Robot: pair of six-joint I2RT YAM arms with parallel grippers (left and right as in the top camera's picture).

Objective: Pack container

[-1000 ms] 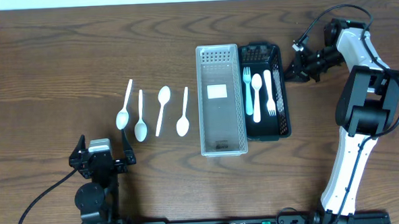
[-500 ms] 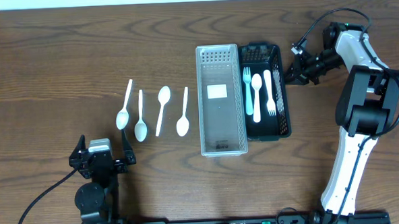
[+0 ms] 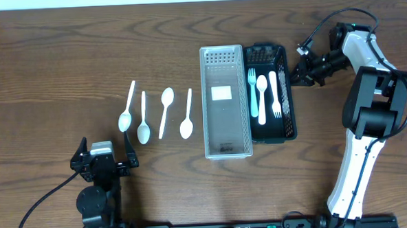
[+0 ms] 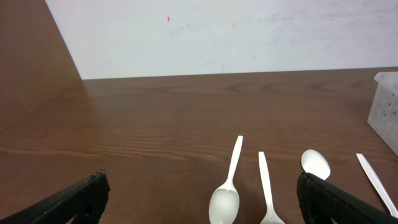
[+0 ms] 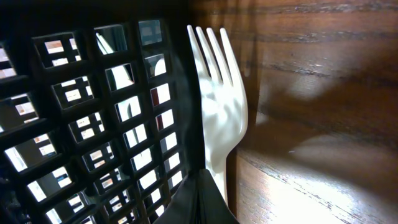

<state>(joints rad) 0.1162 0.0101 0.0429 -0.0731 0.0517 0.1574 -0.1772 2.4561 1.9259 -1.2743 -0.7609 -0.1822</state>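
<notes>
Dark wood surface point(image 3: 63, 58), white wall point(image 4: 217, 37) behind. The right fingers point(image 5: 202, 202) pinch a fork point(image 5: 217, 112) just beside the basket point(image 5: 93, 124). The left fingers point(image 4: 74, 199) are spread wide near the spoons point(image 4: 227, 199).

Left wrist view: the left pincer point(image 4: 204, 202) shows only two dark fingertips point(image 4: 78, 198), at the bottom corners. The spoons point(image 4: 225, 202) are cut off by the bottom edge, the clear container point(image 4: 387, 106) by the right edge.

Right wrist view: the fork point(image 5: 217, 106) handle is hidden behind the right pincer point(image 5: 202, 196). The black basket point(image 5: 93, 112) runs off the left edge.

Overhead: the gripped fork is too small to make out.
</notes>
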